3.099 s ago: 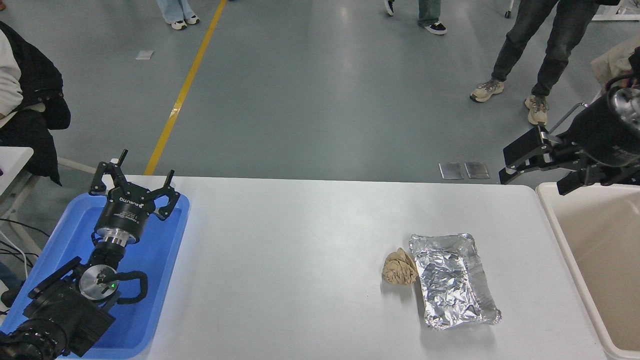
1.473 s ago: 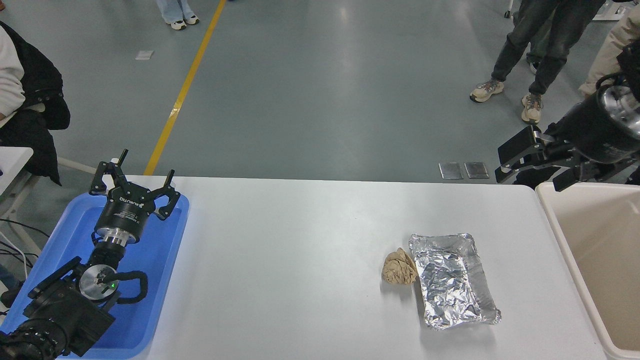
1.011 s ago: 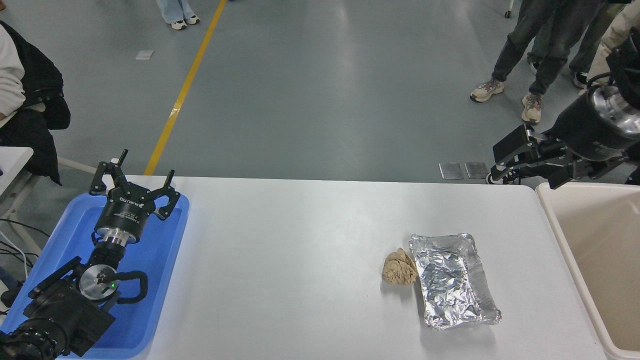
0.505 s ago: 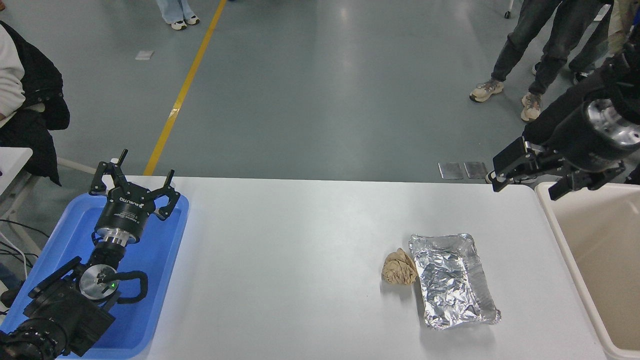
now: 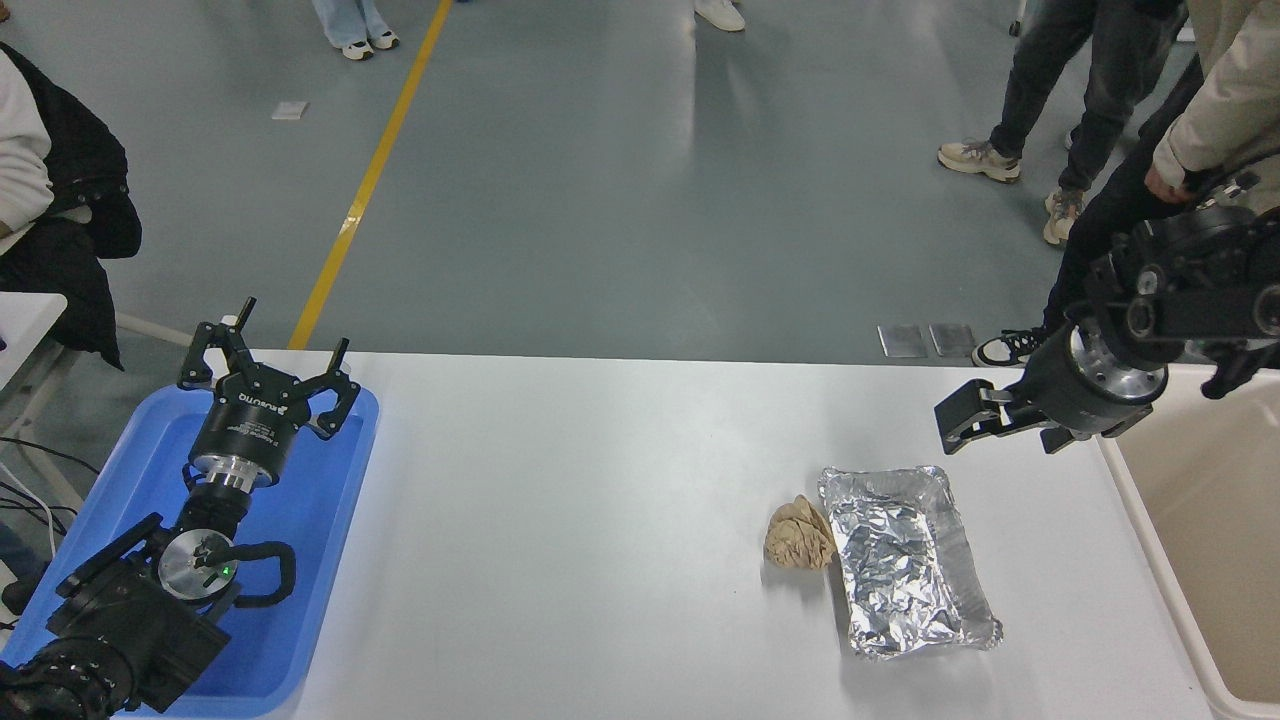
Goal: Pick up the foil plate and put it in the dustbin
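Centrally right: foil plate (image 5: 908, 560) flat on table (image 5: 600, 520) near the right edge, paper ball (image 5: 798, 534) touching its left side. Dustbin (image 5: 1200, 520) beyond that edge. Right gripper (image 5: 975, 418) above the far-right corner, finger spread unclear. Left gripper (image 5: 268, 362) parked over blue tray (image 5: 330, 500), fingers wide.

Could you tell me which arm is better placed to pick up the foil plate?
Right. The right gripper hangs just beyond the foil plate, beside the dustbin. The left gripper is parked far off over the blue tray.
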You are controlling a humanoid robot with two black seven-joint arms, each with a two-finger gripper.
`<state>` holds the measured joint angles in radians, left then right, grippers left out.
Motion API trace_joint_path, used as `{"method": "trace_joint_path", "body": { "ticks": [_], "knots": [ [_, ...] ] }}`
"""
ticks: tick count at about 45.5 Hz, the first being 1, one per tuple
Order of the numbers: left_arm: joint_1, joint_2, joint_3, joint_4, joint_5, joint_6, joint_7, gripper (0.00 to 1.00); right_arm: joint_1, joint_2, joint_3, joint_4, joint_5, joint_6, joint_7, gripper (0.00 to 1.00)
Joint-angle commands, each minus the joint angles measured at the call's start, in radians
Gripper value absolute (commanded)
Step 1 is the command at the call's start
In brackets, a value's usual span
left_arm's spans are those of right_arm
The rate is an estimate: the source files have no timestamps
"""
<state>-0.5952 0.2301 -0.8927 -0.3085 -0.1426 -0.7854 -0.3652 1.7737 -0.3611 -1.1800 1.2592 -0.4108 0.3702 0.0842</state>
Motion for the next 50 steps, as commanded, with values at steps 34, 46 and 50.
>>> {"method": "trace_joint_path", "body": {
  "ticks": [34, 46, 50],
  "knots": [
    [0.0, 0.0, 0.0, 0.0, 0.0, 0.0, 0.0, 1.0, -0.418, 0.048, 0.046, -0.172, -0.071, -0.31, 0.006, 0.76],
    [0.0, 0.0, 0.0, 0.0, 0.0, 0.0, 0.0, 1.0, -0.477, 0.06, 0.059, -0.211, -0.069, -0.341, 0.005, 0.76],
    [0.0, 0.0, 0.0, 0.0, 0.0, 0.0, 0.0, 1.0, -0.49, 0.065, 0.062, -0.221, -0.069, -0.353, 0.005, 0.76]
  ]
}}
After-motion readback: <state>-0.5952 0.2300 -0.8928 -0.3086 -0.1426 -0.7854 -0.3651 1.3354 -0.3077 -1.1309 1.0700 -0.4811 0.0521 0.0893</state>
